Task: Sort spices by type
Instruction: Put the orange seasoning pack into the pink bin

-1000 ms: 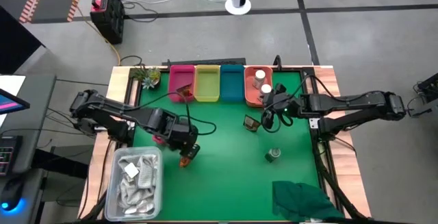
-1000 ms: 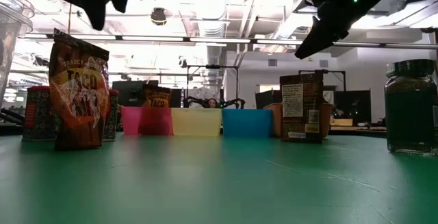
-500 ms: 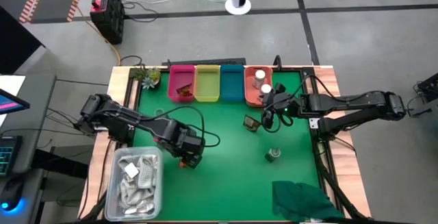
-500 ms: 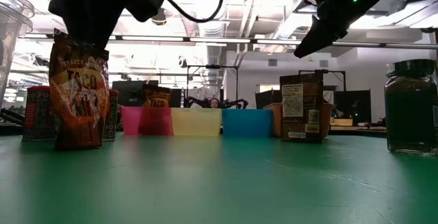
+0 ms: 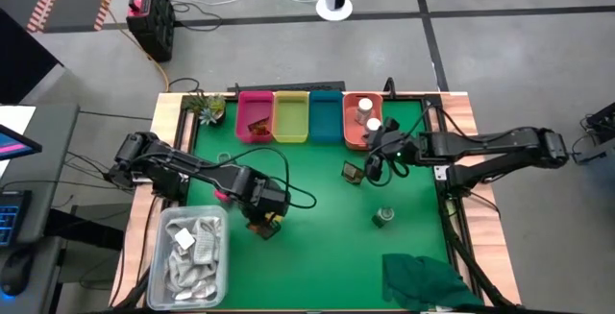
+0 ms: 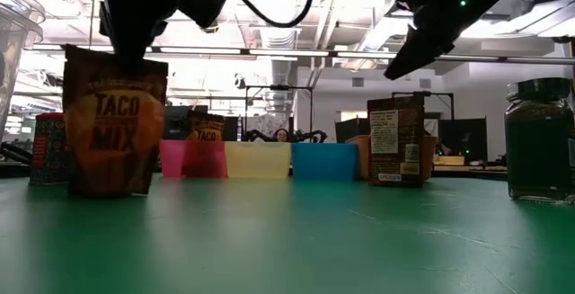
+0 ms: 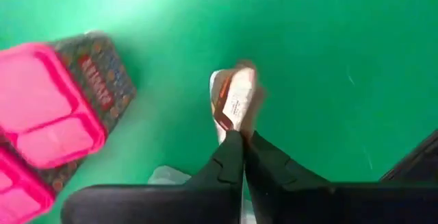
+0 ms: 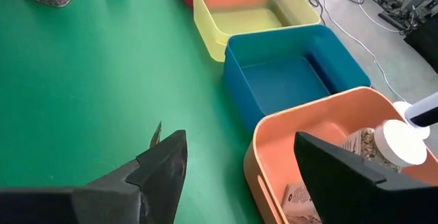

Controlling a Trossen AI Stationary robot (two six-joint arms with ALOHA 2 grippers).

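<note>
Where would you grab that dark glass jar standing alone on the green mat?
Probably around the lid or the upper body, coming straight down from above. The dark glass jar stands upright and apart from other things on the green mat, so the right gripper, its jaws open nearby, could straddle it.

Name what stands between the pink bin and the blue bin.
The yellow bin stands between the pink bin and the blue bin, in both high and low views.
</note>
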